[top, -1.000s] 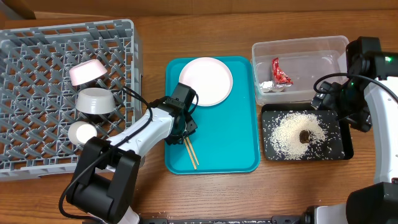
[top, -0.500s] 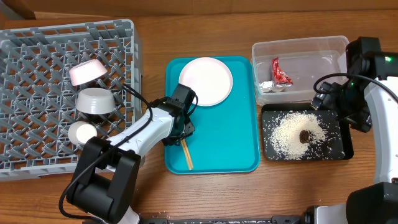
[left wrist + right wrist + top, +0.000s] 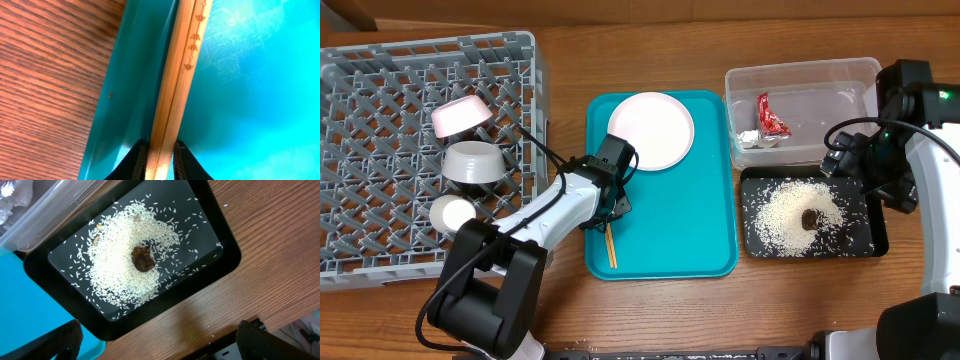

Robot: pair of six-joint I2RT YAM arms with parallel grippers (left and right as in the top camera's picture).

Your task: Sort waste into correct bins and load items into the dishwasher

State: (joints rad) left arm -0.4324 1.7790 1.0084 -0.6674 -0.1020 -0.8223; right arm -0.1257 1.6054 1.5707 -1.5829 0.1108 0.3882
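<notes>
Pinching the chopsticks (image 3: 175, 90) tight, the left jaws' clamp shows only up close; overhead just has them pointing to six o'clock at the nine o'clock edge of the teal tray (image 3: 690, 220), while the right jaws gape wide above the black tray (image 3: 202, 210) of rice (image 3: 115, 280)

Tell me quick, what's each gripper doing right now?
Left gripper: closed on the chopsticks.
Right gripper: open, holding nothing.
</notes>
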